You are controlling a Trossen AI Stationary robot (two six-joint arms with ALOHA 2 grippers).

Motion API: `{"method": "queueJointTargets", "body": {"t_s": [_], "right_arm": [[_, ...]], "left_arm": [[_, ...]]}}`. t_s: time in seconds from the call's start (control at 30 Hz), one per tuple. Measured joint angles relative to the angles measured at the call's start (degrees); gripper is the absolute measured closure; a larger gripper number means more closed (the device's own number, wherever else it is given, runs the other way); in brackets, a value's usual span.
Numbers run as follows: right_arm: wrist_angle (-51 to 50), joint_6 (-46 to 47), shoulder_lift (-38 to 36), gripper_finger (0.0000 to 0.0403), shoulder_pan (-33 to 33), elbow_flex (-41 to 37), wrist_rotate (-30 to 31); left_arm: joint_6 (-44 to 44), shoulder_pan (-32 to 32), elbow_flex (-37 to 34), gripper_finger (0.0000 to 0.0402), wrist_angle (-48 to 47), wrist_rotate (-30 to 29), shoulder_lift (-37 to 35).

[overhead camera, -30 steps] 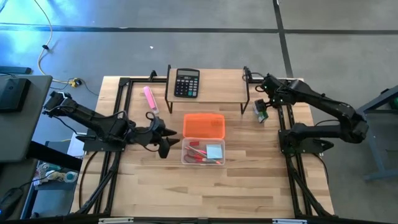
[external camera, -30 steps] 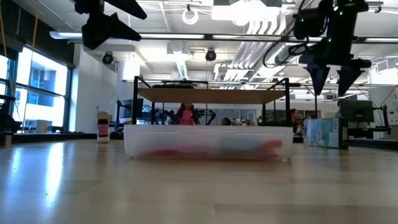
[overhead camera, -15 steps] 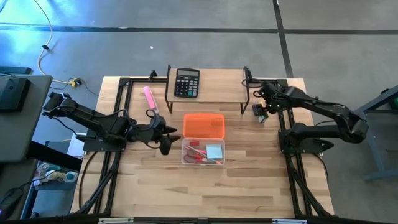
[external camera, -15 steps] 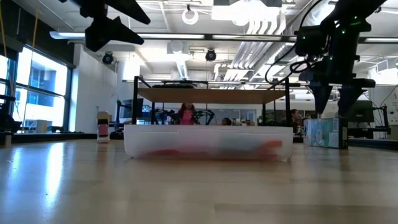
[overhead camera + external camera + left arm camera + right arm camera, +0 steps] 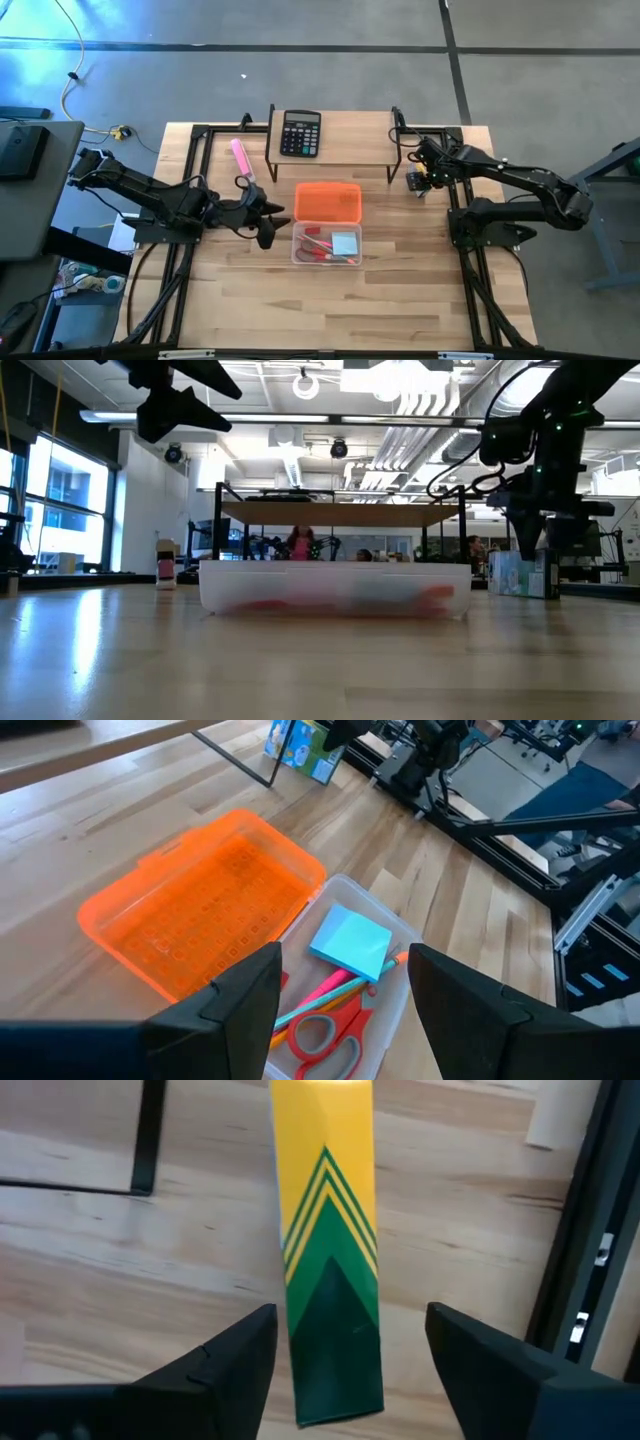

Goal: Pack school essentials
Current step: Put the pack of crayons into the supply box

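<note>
Right gripper (image 5: 418,182), as we look straight down, hangs over the small yellow and green pack (image 5: 414,181) near the table's right rail. Left gripper (image 5: 272,225) hovers just left of the clear box (image 5: 327,243), which holds red-handled scissors (image 5: 318,245) and a blue sticky-note pad (image 5: 346,243); its orange lid (image 5: 327,201) lies open behind.

At table height we see the box (image 5: 335,588) mid-table and the right gripper (image 5: 533,535) low beside it.

From the left wrist, open fingers (image 5: 237,1000) frame the pad (image 5: 350,941), scissors (image 5: 325,1032) and lid (image 5: 205,903).

From the right wrist, the pack (image 5: 326,1245) stands between parted fingers (image 5: 227,1355), untouched.
</note>
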Motion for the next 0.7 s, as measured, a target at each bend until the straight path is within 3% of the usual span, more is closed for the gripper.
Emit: {"method": "queueJointTargets", "body": {"t_s": [0.43,0.7], "right_arm": [[-0.1,1.6,0.0,0.0257,0.0,-0.5,-0.1],[-2.9,3.7,-4.8,0.0287,0.0,-0.5,-0.6]], "left_arm": [[0.0,0.0,0.0,0.0193,0.0,0.4,0.0],[0.0,0.0,0.0,0.0193,0.0,1.7,0.0]]}}
